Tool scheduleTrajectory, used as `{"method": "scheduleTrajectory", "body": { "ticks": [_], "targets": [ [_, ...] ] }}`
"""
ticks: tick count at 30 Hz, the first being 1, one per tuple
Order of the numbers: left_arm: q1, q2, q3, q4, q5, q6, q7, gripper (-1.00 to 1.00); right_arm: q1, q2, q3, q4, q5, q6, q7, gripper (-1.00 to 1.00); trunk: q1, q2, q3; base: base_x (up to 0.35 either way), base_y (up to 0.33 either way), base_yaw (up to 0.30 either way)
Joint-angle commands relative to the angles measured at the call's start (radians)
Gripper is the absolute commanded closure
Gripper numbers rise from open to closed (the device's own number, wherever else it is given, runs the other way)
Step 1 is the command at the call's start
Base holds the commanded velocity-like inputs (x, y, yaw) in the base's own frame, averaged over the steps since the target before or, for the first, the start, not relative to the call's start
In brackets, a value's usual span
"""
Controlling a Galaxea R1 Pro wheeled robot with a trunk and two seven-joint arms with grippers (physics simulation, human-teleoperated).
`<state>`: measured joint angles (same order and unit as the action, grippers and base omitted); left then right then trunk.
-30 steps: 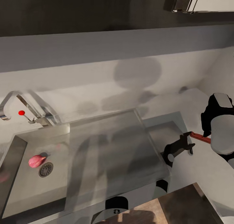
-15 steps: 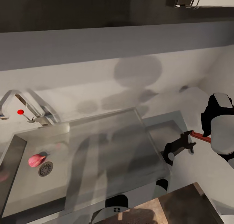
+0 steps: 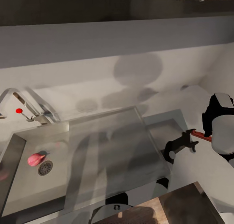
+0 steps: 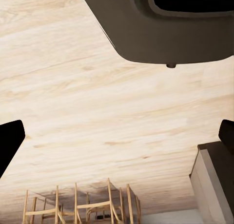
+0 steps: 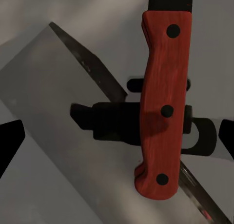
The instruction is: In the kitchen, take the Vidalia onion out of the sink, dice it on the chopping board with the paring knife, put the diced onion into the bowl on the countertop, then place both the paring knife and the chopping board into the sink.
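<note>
The pinkish onion [image 3: 35, 159] lies in the steel sink [image 3: 26, 191] beside the drain. The paring knife [image 5: 163, 107] shows its reddish-brown riveted handle, right of centre under my right gripper [image 5: 117, 141]. That gripper's fingertips [image 5: 10, 146] stand wide apart and touch nothing. In the head view the knife [image 3: 201, 136] sits on the glossy countertop [image 3: 195, 175] right of the drainboard [image 3: 110, 159], partly under my right arm [image 3: 224, 134]. My left gripper [image 4: 117, 136] hangs open over pale wood floor. The chopping board and the bowl are out of view.
A chrome tap [image 3: 31, 103] with a red knob [image 3: 19, 110] stands behind the basin. A black gripper-shaped shadow or reflection [image 3: 178, 147] lies on the counter by the knife. A wall rises close behind the counter. Wooden chairs [image 4: 78, 204] stand on the floor below my left gripper.
The head view has tilted slightly, so the whole scene slid a little upward. Onion, knife and both arms keep their places.
</note>
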<state>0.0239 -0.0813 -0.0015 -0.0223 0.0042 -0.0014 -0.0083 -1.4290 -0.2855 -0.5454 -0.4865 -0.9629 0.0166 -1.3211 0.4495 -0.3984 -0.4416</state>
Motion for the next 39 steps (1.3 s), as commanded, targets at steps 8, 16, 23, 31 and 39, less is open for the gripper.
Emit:
{"method": "scheduleTrajectory", "body": {
  "ticks": [8, 16, 23, 31, 39],
  "targets": [
    [0.001, 0.0, 0.0, -0.002, 0.0, 0.0, -0.001, -1.0, -0.001, -0.01, -0.002, -0.001, -0.002, 0.002, -0.004, -1.0, 0.001, -0.002, -0.01, 0.0, 0.0, 0.0],
    [0.001, 0.0, 0.0, -0.002, 0.0, 0.0, -0.001, -1.0, -0.001, -0.012, -0.002, 0.0, -0.002, 0.002, -0.004, -1.0, 0.001, -0.002, -0.018, 0.0, 0.0, 0.0],
    [0.001, 0.0, -0.001, -0.002, 0.0, 0.0, -0.001, -1.0, -0.001, -0.012, -0.002, 0.0, -0.002, 0.002, -0.004, -1.0, 0.001, -0.002, -0.022, 0.0, 0.0, 0.0],
    [0.001, 0.0, -0.001, -0.002, 0.0, 0.0, -0.001, -1.0, -0.001, -0.012, -0.002, 0.0, -0.002, 0.002, -0.004, -1.0, 0.001, -0.002, -0.027, 0.0, 0.0, 0.0],
    [0.001, 0.0, -0.001, -0.001, 0.0, 0.0, -0.001, -1.0, -0.001, -0.012, -0.002, -0.001, -0.002, 0.002, -0.003, -1.0, 0.001, -0.002, -0.031, 0.0, 0.0, 0.001]
  ]
}}
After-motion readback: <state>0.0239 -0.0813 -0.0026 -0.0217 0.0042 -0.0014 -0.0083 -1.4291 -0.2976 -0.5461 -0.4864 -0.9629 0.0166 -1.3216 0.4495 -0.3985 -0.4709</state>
